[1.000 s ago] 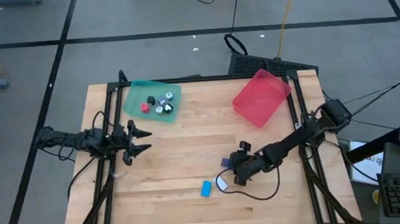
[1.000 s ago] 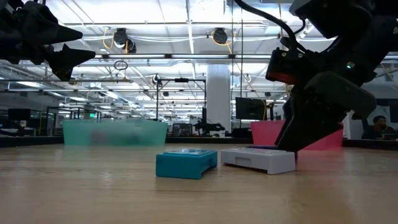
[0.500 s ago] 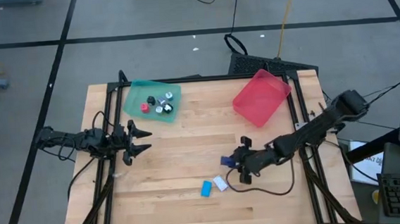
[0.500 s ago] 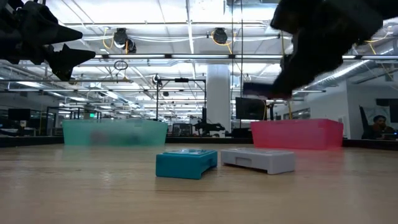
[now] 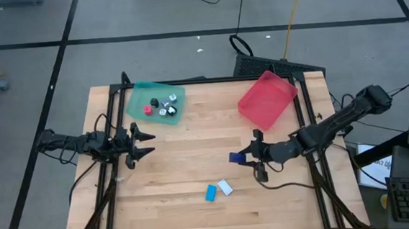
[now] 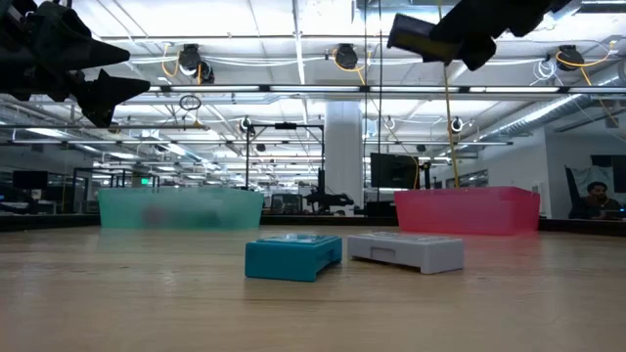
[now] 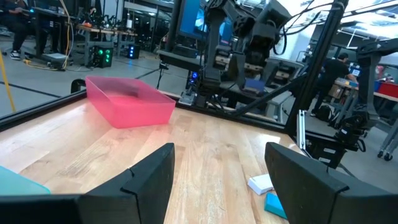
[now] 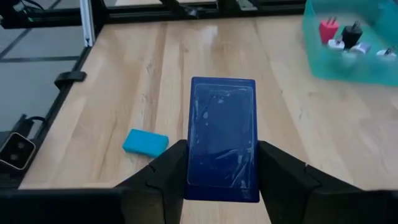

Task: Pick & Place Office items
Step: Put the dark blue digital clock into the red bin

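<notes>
My right gripper (image 5: 246,157) hangs above the table's middle right, shut on a flat dark blue office item (image 8: 222,138), which shows high up in the low view (image 6: 415,34). A bright blue item (image 5: 211,193) and a white item (image 5: 225,187) lie flat on the wood near the front. Several small items lie in the teal tray (image 5: 140,96) at the far left. The red tray (image 5: 267,99) stands at the far right. My left gripper (image 5: 149,143) waits open at the table's left edge, holding nothing. My right gripper pinches the dark blue item by its two long sides (image 8: 194,163) between the two fingers (image 8: 169,169), at the end nearest the wrist. The fingers lie along it and slant down toward the table's left. The item sticks out ahead of the fingers, lifted clear.
Black frame rails run along the table's left (image 5: 112,128) and right (image 5: 315,143) sides. Bare wood lies between the two trays and in front of my left gripper.
My right gripper has risen from the table near the white item, taking the dark blue item with it and tipping up toward level. That item is now lifted clear. The bright blue and white items stay in place.
</notes>
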`<state>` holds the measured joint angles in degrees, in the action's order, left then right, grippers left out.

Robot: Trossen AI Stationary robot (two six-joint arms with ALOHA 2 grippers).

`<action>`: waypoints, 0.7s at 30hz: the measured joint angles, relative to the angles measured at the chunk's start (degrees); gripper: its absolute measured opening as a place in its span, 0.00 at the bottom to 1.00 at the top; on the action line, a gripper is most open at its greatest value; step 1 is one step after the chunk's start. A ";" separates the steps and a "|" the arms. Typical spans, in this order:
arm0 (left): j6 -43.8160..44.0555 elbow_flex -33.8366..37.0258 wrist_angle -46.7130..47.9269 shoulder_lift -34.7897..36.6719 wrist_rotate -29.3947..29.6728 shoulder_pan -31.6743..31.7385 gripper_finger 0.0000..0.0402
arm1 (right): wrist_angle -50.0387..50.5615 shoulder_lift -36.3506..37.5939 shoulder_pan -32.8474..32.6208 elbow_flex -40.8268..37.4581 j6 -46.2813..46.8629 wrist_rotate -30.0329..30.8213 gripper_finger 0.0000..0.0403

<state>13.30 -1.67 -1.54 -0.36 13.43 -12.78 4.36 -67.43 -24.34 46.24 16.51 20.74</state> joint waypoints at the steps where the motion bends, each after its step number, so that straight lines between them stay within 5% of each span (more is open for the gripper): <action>1: -0.02 0.00 0.02 0.00 0.00 -0.02 0.63 | 0.55 0.75 0.00 0.00 -0.13 -0.01 0.39; 21: 0.00 0.00 0.00 0.00 0.02 -0.02 0.63 | 0.23 12.34 0.35 -15.80 6.78 14.94 0.38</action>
<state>13.30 -1.67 -1.54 -0.36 13.45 -12.79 4.58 -55.09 -23.99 30.44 23.29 35.67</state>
